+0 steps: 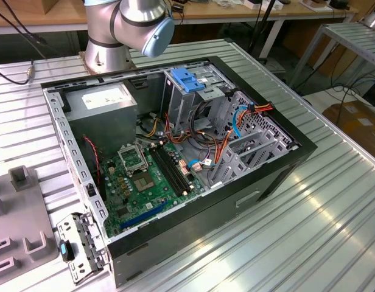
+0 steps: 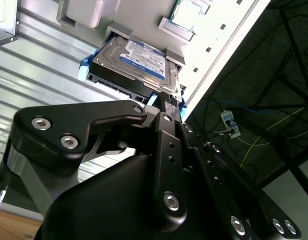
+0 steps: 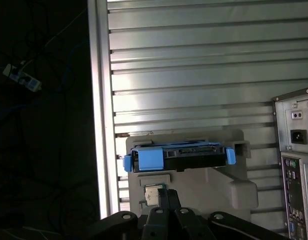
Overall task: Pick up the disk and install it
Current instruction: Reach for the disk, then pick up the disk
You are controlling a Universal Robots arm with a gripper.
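Hand [image 3: 163,199]: poised over the grey holder [image 3: 229,192]; it is closed.
Disk [image 3: 194,156]: not in the hand's grasp. It rests in the holder just beyond the hand's tip, lying crosswise to it.
Disk face [image 2: 131,62]: in the second wrist view, the label side faces the hand, with 1 blue end tab close to the hand's tip.
Worktop [image 3: 194,75]: ribbed metal that carries the holder.
Computer case [image 1: 193,240]: lid off, off to 1 side of the hand and well apart from the disk.
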